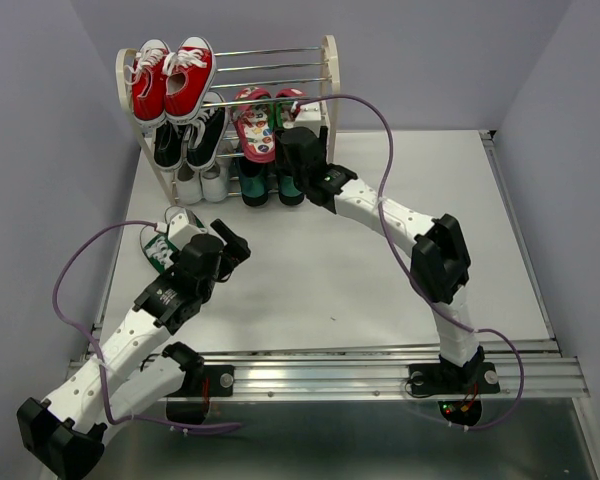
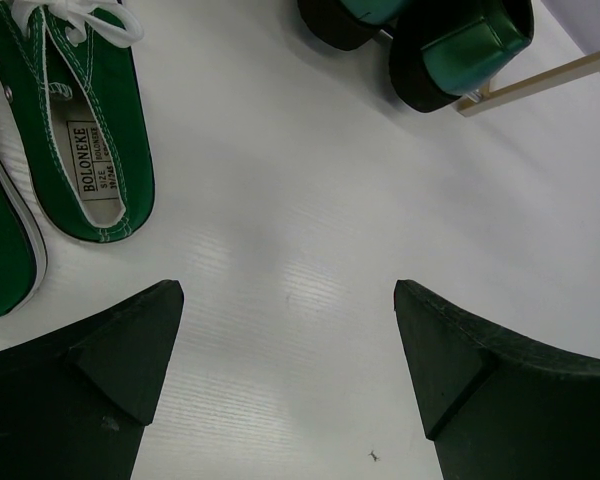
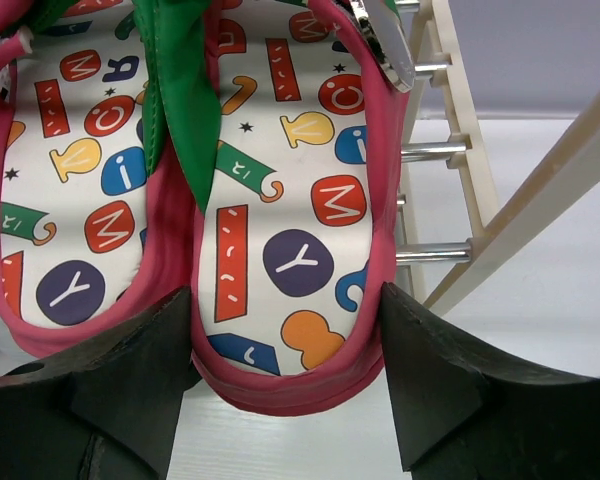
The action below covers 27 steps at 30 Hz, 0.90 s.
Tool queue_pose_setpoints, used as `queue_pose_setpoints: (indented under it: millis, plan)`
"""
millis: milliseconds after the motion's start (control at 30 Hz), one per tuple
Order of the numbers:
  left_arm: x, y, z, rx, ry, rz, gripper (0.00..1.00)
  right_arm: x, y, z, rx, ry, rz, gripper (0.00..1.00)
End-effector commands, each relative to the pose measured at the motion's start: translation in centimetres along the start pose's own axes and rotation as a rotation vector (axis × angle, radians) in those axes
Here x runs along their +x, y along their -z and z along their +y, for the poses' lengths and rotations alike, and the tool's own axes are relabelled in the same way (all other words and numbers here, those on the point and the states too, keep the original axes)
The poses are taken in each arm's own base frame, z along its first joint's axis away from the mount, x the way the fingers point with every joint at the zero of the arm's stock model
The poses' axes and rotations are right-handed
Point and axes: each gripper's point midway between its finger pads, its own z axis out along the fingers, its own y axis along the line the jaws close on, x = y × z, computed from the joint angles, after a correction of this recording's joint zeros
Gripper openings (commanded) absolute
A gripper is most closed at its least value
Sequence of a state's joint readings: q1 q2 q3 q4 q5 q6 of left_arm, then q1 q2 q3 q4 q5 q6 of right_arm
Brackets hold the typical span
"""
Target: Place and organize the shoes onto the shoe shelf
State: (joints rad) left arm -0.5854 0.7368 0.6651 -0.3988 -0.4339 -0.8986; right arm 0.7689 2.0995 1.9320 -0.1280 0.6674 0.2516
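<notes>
On the shoe shelf (image 1: 328,62), the pink-red flip-flops (image 1: 257,125) lie on the middle tier at the right. My right gripper (image 1: 288,128) is at their heels. In the right wrist view its fingers (image 3: 130,370) press both sides of the right flip-flop's heel (image 3: 290,230), with the left flip-flop (image 3: 75,200) beside it. The dark green loafers (image 1: 270,185) stand on the bottom tier. The green canvas sneakers (image 1: 160,245) lie on the table at the left. My left gripper (image 1: 235,245) hovers open just right of them, over bare table (image 2: 288,300), with one sneaker (image 2: 85,120) ahead-left.
Red sneakers (image 1: 170,80) rest on the shelf's top tier at the left, black sneakers (image 1: 190,140) below them, white shoes (image 1: 202,183) at the bottom left. Chrome rods (image 3: 430,150) and the cream side frame (image 3: 450,120) lie just right of the held flip-flop.
</notes>
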Motion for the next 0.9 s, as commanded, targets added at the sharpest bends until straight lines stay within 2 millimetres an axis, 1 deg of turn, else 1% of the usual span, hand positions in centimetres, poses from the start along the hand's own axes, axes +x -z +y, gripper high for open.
queue_pose_setpoints:
  millis: [0, 33, 67, 100, 133, 200, 233, 267, 300, 367, 433, 467, 567, 633, 733, 767, 800, 833, 867]
  plan:
    - [-2.0, 0.6, -1.4, 0.040, 0.020, -0.059, 0.99, -3.1, -0.9, 1.4, -0.056, -0.054, -0.111, 0.31]
    - [-2.0, 0.6, -1.4, 0.042, 0.020, -0.058, 0.99, -3.3, -1.0, 1.3, -0.052, -0.057, -0.124, 0.27]
    - [-2.1, 0.6, -1.5, 0.044, 0.019, -0.060, 0.99, -3.6, -1.0, 1.0, -0.037, -0.061, -0.143, 0.19]
    - [-2.1, 0.6, -1.4, 0.044, 0.017, -0.060, 0.99, -4.4, -0.9, 1.0, -0.039, -0.082, -0.180, 0.17]
    - [-2.1, 0.6, -1.5, 0.046, 0.017, -0.062, 0.99, -4.3, -1.0, 0.9, -0.034, -0.080, -0.191, 0.15]
    - [-2.2, 0.6, -1.6, 0.047, 0.014, -0.065, 0.99, -4.0, -1.1, 0.7, -0.027, -0.076, -0.199, 0.06]
    - [-2.2, 0.6, -1.6, 0.048, 0.010, -0.064, 0.99, -4.6, -1.1, 0.8, -0.033, -0.091, -0.226, 0.05]
    - [-2.2, 0.6, -1.7, 0.048, 0.009, -0.064, 0.99, -4.0, -1.2, 0.8, -0.032, -0.085, -0.225, 0.01]
    - [-2.3, 0.5, -1.7, 0.047, 0.010, -0.067, 0.99, -4.6, -1.2, 0.8, -0.036, -0.101, -0.253, 0.01]
    - [-2.2, 0.4, -1.7, 0.045, 0.007, -0.065, 0.99, -4.0, -1.5, 0.8, -0.030, -0.096, -0.258, 0.01]
    - [-2.2, 0.4, -1.7, 0.045, 0.006, -0.063, 0.99, -3.9, -1.8, 0.7, -0.021, -0.088, -0.269, 0.01]
    - [-2.1, 0.3, -1.7, 0.046, 0.007, -0.064, 0.99, -3.4, -2.0, 0.8, -0.021, -0.080, -0.266, 0.01]
    - [-2.0, 0.2, -1.6, 0.043, 0.005, -0.062, 0.99, -3.2, -2.1, 0.8, -0.025, -0.090, -0.276, 0.01]
    - [-2.0, 0.2, -1.6, 0.043, 0.006, -0.062, 0.99, -3.3, -2.2, 0.9, -0.026, -0.096, -0.280, 0.04]
    - [-2.0, 0.2, -1.4, 0.036, 0.008, -0.062, 0.99, -3.3, -2.2, 0.9, -0.024, -0.093, -0.277, 0.16]
    - [-2.0, 0.3, -1.4, 0.036, 0.011, -0.062, 0.99, -3.1, -2.1, 0.8, -0.025, -0.092, -0.273, 0.27]
    - [-2.0, 0.3, -1.4, 0.035, 0.014, -0.063, 0.99, -3.0, -2.0, 0.7, -0.022, -0.094, -0.268, 0.36]
    - [-2.0, 0.3, -1.4, 0.033, 0.015, -0.061, 0.99, -3.6, -1.6, 0.6, -0.028, -0.102, -0.273, 0.44]
    - [-2.0, 0.3, -1.4, 0.032, 0.019, -0.063, 0.99, -3.3, -1.5, 0.5, -0.034, -0.094, -0.265, 0.50]
